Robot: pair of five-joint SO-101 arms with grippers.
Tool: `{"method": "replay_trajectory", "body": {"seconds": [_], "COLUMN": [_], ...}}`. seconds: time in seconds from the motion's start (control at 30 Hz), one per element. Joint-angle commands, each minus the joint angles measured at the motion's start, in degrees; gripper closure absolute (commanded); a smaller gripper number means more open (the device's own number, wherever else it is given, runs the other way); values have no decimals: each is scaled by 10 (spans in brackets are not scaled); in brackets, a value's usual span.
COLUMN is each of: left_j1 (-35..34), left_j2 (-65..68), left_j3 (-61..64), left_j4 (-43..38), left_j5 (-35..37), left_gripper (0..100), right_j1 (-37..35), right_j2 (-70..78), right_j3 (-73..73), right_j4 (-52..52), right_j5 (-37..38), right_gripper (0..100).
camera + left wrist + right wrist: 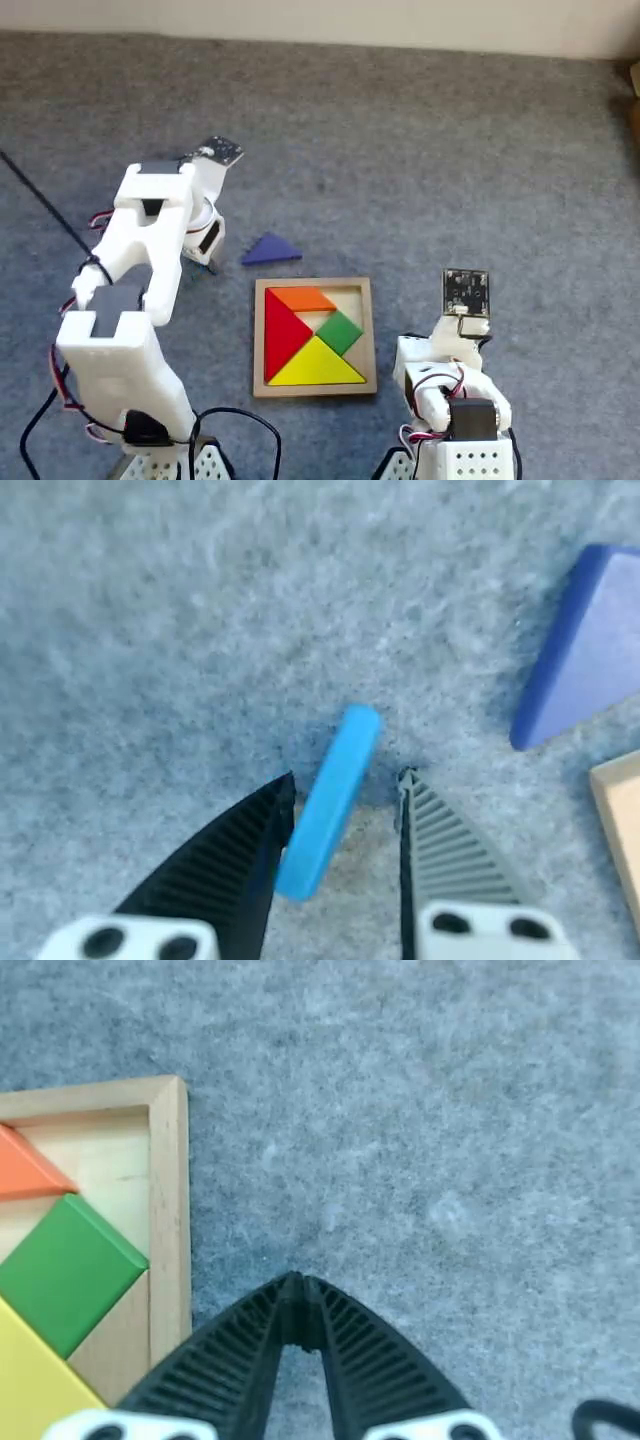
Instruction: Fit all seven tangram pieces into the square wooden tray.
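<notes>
The grey carpeted table top [450, 150] lay under everything, and on it, between my two arms, sat the square wooden tray [314, 283], partly filled. Its largest tenants were the big red triangle [282, 335] along the side nearer my left arm and the big yellow triangle [315, 365] along the near edge, the two meeting at the middle. Above them lay the orange four-sided piece [303, 298] against the far rim, and the green square [339, 331] stood on its corner, touching the yellow one. I judged four of the seven seated, with bare wood showing along the side nearer my right arm and in its far corner, so three were left to place. My right gripper [300, 1280] hung over bare carpet just beside that side of the tray, jaws closed tip to tip on nothing. The dark blue triangle [271, 250] lay flat on the carpet just beyond the tray's far rim. Smallest was the light blue flat piece [330, 800], standing on edge, with my left gripper [346, 776] straddling it, jaws parted: one seemed to touch it, the other showed a gap, so I judged it not yet clamped.
</notes>
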Motion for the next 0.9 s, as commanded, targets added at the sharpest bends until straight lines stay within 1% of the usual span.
{"method": "replay_trajectory", "body": {"seconds": [0.0,0.13,0.23,0.37,0.5,0.63,0.77,0.87], "left_j1": [1,3,4,5,10,44,109,167], "left_j2": [20,45,48,45,36,-10,-66,-99], "left_j3": [-45,-77,-80,-81,-95,-95,-74,-47], "left_j4": [23,46,47,47,78,117,135,130], "left_j5": [5,4,4,4,3,4,5,38], "left_gripper": [848,908,935,996,995,995,995,995], "right_j1": [11,11,11,11,11,11,11,11], "right_j2": [-9,-9,-9,-9,-9,-9,-9,-9], "right_j3": [78,78,78,78,78,78,78,78], "right_j4": [-15,-15,-15,-15,-15,-15,-15,-15], "right_j5": [9,9,9,9,9,9,9,9], "right_gripper": [994,994,994,994,994,994,994,994]}}
